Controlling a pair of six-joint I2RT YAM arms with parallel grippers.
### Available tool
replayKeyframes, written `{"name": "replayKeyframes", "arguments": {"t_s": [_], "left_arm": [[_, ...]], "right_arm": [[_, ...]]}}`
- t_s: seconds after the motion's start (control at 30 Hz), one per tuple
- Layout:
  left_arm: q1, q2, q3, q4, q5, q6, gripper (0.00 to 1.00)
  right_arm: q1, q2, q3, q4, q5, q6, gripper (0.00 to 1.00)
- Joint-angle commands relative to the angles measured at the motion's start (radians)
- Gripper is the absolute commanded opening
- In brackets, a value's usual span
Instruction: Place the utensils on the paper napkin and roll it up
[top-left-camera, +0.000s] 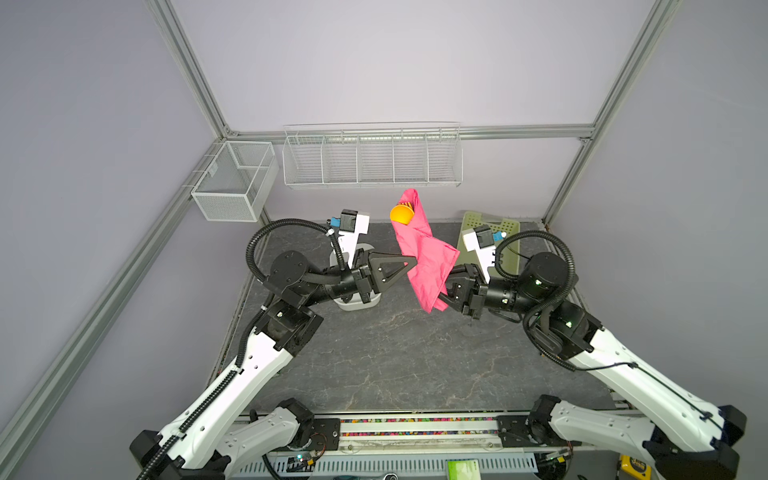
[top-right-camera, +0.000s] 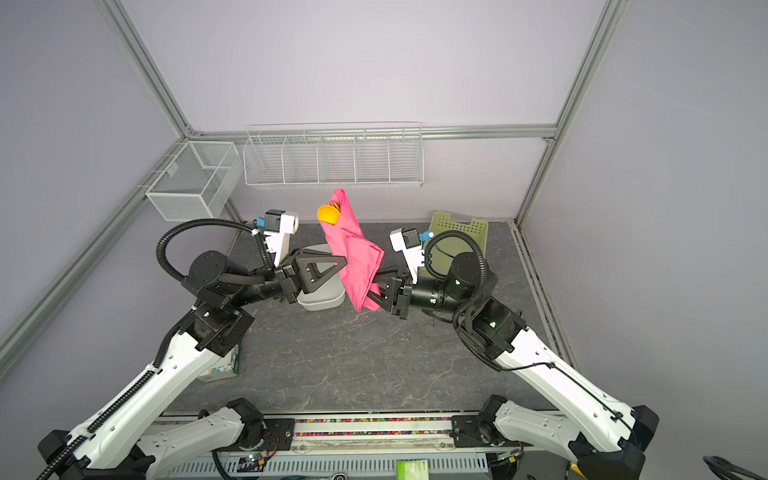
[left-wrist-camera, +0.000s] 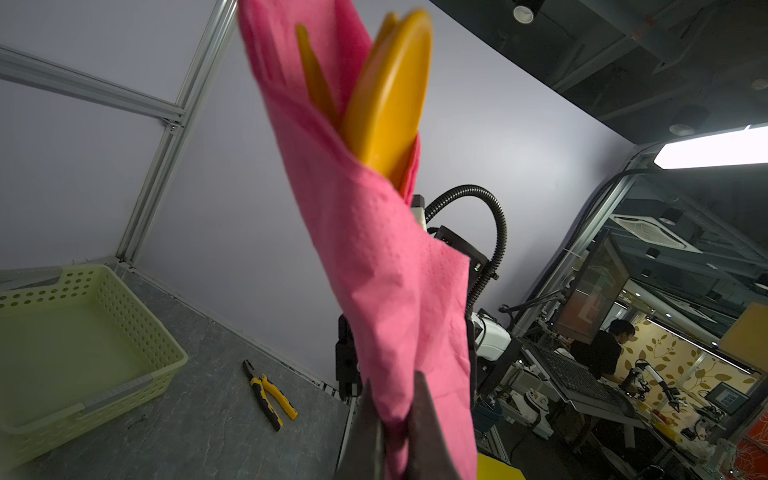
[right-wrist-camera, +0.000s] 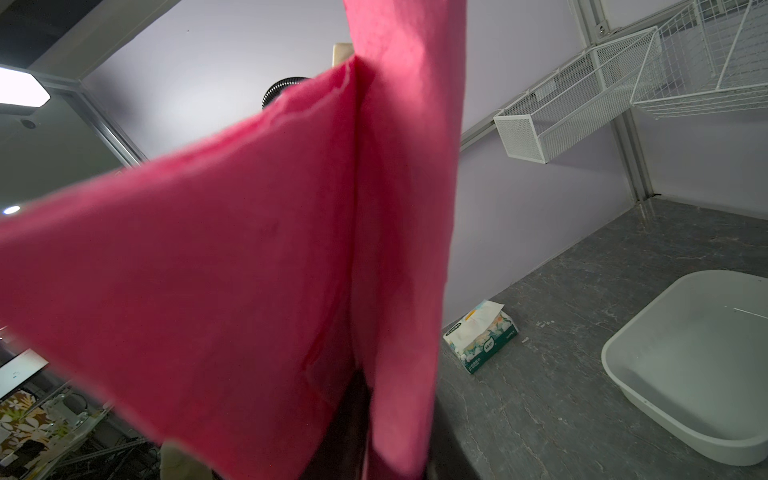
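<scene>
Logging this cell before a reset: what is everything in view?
paper napkin: one, pink, held in the air around the utensils.
utensils: at least two showing, orange, poking from napkin's upper end.
tub: one, white, on table, left of centre.
basket: one, pale green, table's far right corner.
tissue box: one, white-teal, table's left edge.
pliers: one, yellow-black, on table near basket.
mesh bin: one, white, left wall.
wire rack: one, white, back wall.
table: one, grey marbled, beneath all.
left gripper: one, black, jaws shut on napkin.
right gripper: one, black, at napkin's lower edge, jaws unclear.
</scene>
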Motion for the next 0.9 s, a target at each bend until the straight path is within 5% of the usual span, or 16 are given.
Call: {"name": "replayKeyframes", "arguments": {"t_s": [0.0,0.4,0.87], "left_arm": [[0.002,-0.002,0.015,0.026,-0.007,-0.009,0.08],[-0.004,0.034,0.014,0.063,-0.009,-0.04,0.27],[-0.056,0.093,0.028,0.1,-0.066,-0.036,0.28]], "right_arm": [[-0.004,-0.009,0.014,-0.025,0.044,-0.033,0.18],[-0.005,0.012,0.025,-0.019,0.046,-0.043,0.1],[0.006,0.046,0.04,0.009,-0.013,-0.029,0.09]]}}
